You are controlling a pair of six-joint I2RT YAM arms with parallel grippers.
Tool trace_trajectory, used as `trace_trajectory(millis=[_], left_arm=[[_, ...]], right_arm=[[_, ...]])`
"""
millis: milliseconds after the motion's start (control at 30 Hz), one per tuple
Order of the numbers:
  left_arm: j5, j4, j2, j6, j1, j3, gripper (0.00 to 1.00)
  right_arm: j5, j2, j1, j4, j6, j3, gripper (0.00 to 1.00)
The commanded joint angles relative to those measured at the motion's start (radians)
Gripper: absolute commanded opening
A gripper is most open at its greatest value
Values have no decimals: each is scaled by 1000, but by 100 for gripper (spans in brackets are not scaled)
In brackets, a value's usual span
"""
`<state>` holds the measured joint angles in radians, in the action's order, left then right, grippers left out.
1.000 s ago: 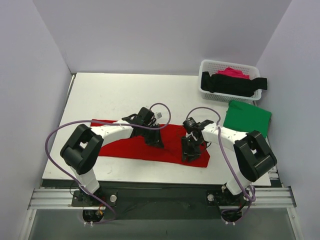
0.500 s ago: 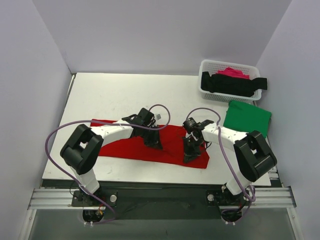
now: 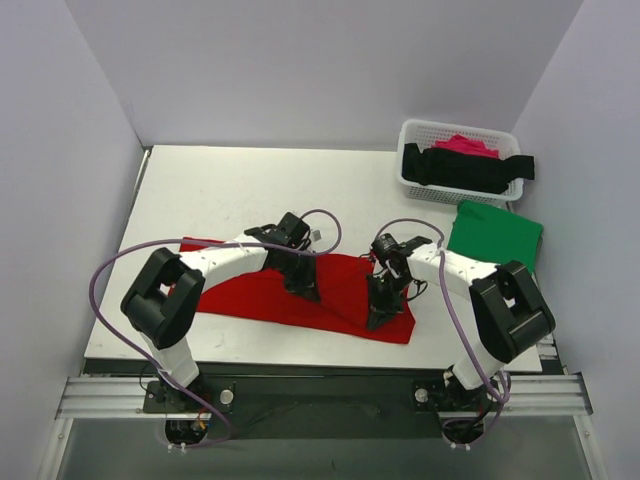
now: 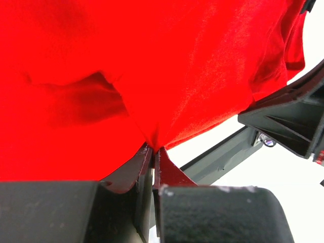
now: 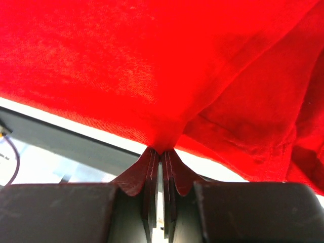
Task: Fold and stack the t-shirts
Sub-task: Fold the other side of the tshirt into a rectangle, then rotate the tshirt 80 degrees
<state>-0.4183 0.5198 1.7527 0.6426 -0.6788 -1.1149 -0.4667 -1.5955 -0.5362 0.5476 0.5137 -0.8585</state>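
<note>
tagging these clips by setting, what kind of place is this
Most likely a robotics lab test cell, not a home: a white table boxed in by plain pale walls, and two robot arms mounted on a metal rail at its near edge, both holding a red t-shirt.

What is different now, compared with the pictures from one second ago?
The right gripper closed on an edge of the red t-shirt, and the cloth around it bunched slightly. The left gripper stayed shut on the same shirt. The green t-shirt and the basket did not move.
</note>
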Motion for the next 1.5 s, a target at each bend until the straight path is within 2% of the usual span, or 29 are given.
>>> trace_trajectory(millis=[0, 100, 133, 233, 267, 367, 567, 733, 967, 1267, 1467], left_arm=[[13, 60, 14, -21, -2, -45, 12], [16, 98, 30, -29, -2, -63, 26], [19, 111, 30, -34, -4, -71, 36], [33, 157, 28, -43, -5, -92, 54], [44, 169, 24, -44, -4, -98, 56], [62, 209, 1, -57, -4, -129, 61], [113, 204, -73, -67, 18, -158, 63], [96, 93, -124, -54, 120, -108, 64], [73, -62, -98, -80, 257, -45, 65], [125, -124, 2, -152, 366, -36, 66], [193, -89, 53, -182, 398, -29, 66]], right_arm=[[-76, -17, 4, 80, -38, -34, 0], [-107, -35, 4, 89, -55, -40, 4], [-110, -37, 4, 94, -58, -40, 7], [-119, -32, 4, 109, -72, -45, 28], [-119, -18, 4, 113, -75, -48, 36], [-99, 21, 7, 141, -80, -71, 44], [-41, 101, 51, 201, -70, -134, 46], [49, 112, 97, 201, -78, -180, 47], [178, -21, 136, 153, -109, -269, 48], [257, -246, 169, 83, -90, -398, 48], [327, -372, 196, 86, -73, -511, 47]])
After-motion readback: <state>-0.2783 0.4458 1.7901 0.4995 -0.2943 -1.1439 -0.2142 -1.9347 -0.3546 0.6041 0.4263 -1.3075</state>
